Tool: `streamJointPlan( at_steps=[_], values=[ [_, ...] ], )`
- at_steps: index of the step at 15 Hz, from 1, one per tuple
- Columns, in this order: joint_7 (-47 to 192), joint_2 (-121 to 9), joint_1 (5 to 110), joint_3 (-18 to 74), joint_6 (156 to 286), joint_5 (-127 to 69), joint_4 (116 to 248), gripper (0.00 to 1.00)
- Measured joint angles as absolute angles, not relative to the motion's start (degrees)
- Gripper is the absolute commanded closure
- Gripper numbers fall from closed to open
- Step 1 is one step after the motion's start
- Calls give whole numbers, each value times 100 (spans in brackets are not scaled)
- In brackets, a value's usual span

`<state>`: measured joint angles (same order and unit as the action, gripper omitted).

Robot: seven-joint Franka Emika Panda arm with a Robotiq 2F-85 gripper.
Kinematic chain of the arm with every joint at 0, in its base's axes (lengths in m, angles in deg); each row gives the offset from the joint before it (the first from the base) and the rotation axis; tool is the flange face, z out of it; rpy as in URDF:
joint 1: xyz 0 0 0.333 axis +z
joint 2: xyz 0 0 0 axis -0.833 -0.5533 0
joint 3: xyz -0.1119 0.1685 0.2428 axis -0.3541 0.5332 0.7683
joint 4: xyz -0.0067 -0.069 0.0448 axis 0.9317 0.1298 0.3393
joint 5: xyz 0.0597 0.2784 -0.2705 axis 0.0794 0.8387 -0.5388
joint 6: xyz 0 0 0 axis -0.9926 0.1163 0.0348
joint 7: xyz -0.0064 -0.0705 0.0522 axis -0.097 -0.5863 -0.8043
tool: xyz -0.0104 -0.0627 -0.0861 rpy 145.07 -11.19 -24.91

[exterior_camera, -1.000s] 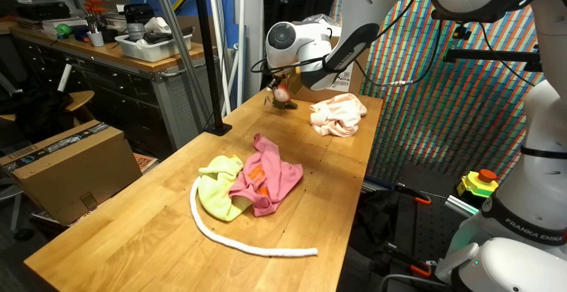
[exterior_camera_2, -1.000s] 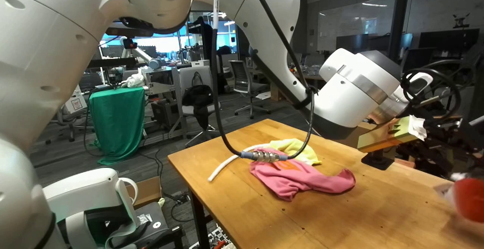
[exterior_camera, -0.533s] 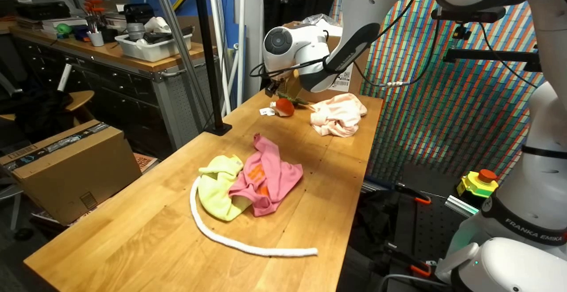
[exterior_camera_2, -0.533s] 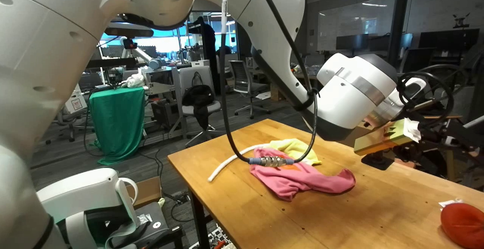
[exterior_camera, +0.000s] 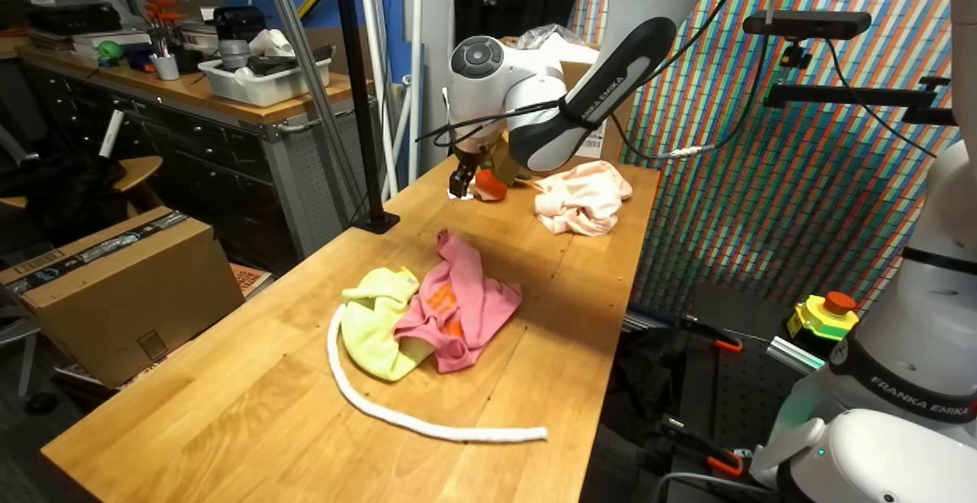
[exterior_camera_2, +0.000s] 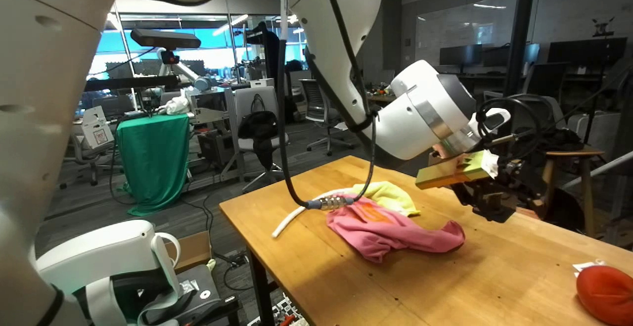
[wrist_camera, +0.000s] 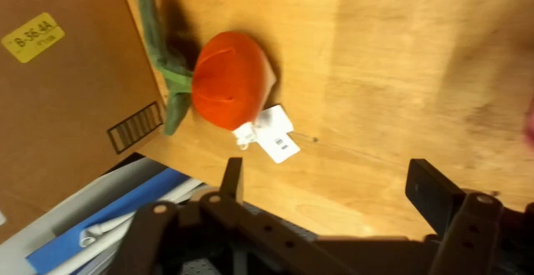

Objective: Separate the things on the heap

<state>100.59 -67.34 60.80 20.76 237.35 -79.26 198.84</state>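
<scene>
Gripper (wrist_camera: 326, 174): unloaded, fingers spread wide, above table (exterior_camera: 252, 381), well apart from pink cloth (exterior_camera: 465, 304). Yellow cloth (exterior_camera: 366, 335): partly under pink cloth. Rope (exterior_camera: 404, 417): curved, near pink cloth. Cream cloth (exterior_camera: 584, 201), red plush (wrist_camera: 229, 83): on table, both well apart from pink cloth.

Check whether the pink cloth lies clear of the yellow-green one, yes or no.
No, in an exterior view part of the pink cloth lies over the yellow-green cloth.
</scene>
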Motion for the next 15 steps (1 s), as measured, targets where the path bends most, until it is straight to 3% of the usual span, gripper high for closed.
streamJointPlan(
  at_steps=[6, 15],
  values=[
    [7675, -5971, 5827, 3093, 23064, -5485, 20806, 0],
    [5578, -5600, 5828, 3678, 21986, -3422, 20977, 0]
  ],
)
